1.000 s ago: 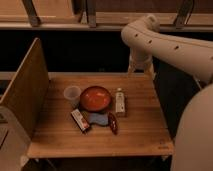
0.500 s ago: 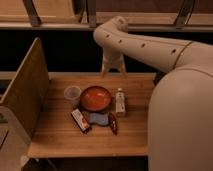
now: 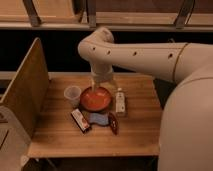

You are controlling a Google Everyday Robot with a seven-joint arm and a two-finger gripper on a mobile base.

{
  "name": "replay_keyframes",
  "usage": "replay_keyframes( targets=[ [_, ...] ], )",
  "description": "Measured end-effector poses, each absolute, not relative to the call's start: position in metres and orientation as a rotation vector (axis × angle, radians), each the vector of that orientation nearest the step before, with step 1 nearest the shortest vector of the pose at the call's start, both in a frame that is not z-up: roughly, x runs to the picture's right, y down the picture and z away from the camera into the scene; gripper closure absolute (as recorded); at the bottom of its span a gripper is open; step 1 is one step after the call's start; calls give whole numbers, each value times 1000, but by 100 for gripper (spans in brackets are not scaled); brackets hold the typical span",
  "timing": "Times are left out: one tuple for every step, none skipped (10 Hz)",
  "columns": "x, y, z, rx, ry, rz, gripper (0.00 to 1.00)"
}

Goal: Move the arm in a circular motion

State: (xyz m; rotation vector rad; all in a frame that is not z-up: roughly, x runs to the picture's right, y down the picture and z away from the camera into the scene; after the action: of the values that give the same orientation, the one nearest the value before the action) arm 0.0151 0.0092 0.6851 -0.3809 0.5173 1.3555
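1. Arm (image 3: 145,55): the cream-white tubular segment enters from the right edge and runs left above the desk (image 3: 135,137). The rounded elbow sits above the desk's far edge, left of centre. From the elbow a short segment drops straight down.

2. End effector (image 3: 102,86): located at the lower end of the dropped segment, directly over the far rim of the bowl (image 3: 96,100). Open or closed state: part open. Contact with the bowl: cannot be told.

3. Desk contents:
- Bowl: red, near the desk centre.
- Cup (image 3: 73,94): clear, upright, just left of the bowl.
- Bottle (image 3: 120,101): small, white, just right of the bowl.
- Bar (image 3: 80,120): white and red on top, with dark sides, lying flat in front of the cup.
- Pouch (image 3: 99,119): blue, in front of the bowl, between the bar and a dark red packet (image 3: 113,123).

4. Panel (image 3: 27,92): wooden, standing upright along the desk's left side.
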Motion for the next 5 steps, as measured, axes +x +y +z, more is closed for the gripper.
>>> replay_keyframes(
  targets=[
    [30, 16, 680, -350, 549, 1372, 35],
    [60, 20, 673, -286, 605, 1403, 35],
    [85, 19, 669, -228, 652, 1430, 35],
    [115, 14, 666, -161, 710, 1462, 35],
    [137, 7, 667, -113, 757, 1490, 35]
  ],
)
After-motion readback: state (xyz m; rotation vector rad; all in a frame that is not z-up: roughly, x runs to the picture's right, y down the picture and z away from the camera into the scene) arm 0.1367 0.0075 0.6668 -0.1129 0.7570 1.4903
